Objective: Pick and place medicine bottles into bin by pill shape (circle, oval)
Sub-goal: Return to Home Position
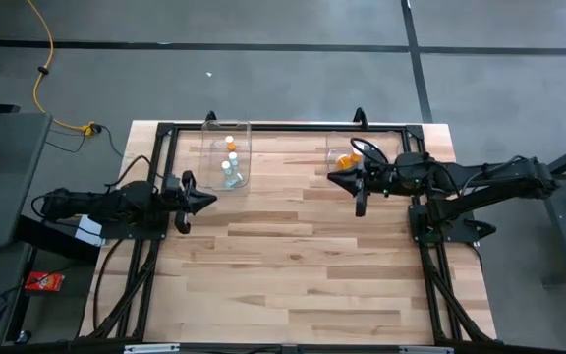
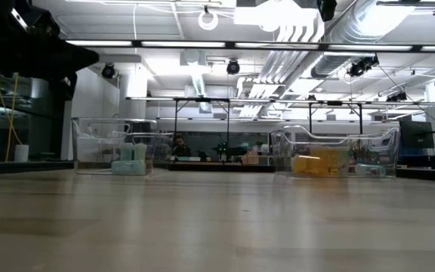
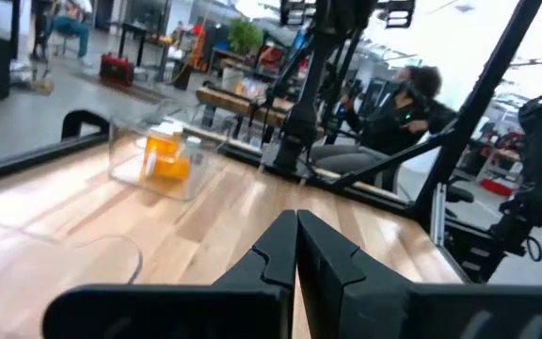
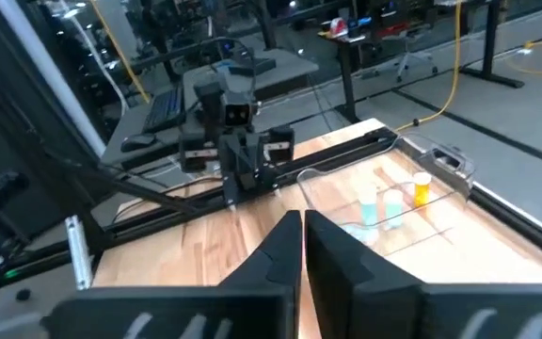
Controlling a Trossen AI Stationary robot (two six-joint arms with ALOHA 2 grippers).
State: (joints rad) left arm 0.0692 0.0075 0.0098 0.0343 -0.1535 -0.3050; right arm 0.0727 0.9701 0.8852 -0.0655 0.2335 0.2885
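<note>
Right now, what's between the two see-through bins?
Just bare wooden table between the left bin and the right bin, seen in the high view.

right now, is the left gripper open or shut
Shut: on the left gripper, the two fingers meet with no gap in its wrist view, holding nothing.

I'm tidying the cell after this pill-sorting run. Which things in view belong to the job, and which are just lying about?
Job: left clear bin, holding pale blue and orange bottles; right clear bin, holding orange bottles; left gripper and right gripper, both shut, empty.
Lying about: yellow cable; small red box.
</note>
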